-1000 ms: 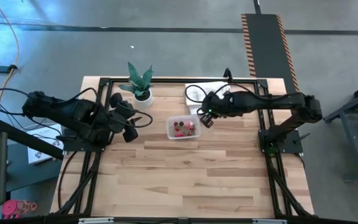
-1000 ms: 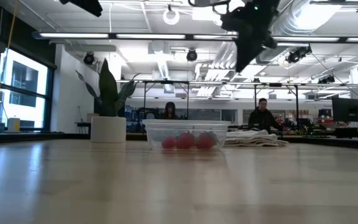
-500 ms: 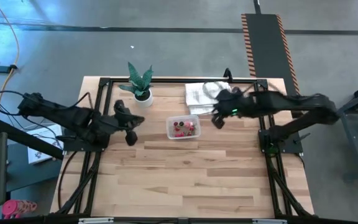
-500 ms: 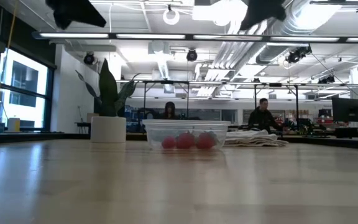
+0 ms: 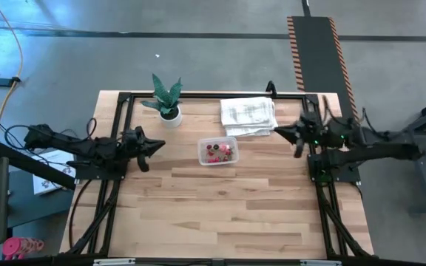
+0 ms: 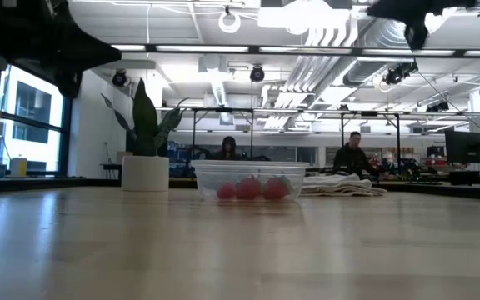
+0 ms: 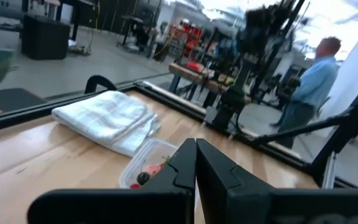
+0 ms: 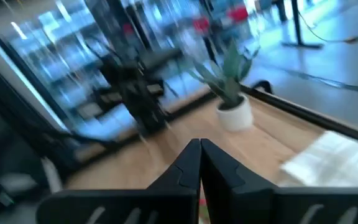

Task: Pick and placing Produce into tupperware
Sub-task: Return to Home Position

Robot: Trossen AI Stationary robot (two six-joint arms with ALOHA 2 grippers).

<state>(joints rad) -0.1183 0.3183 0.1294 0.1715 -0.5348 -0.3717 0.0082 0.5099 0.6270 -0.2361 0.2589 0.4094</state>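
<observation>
High view: berries (image 5: 217, 152) sit in the clear box (image 5: 201, 151), mid-tabletop (image 5: 220, 214); left hand (image 5: 152, 145) and right hand (image 5: 279, 132) wait at opposite edges.
Low view: clear box upright, so retract high and don't clip it.
Left wrist view: left hand pinched closed, empty.
Right wrist view: right hand pinched closed, empty; park smoothly.

Container (image 7: 143, 167) partly hidden behind left gripper (image 7: 195, 146); berries (image 5: 217, 153) too small to count; left arm (image 6: 40, 37), right arm (image 6: 411, 10) cut off by top edge.
</observation>
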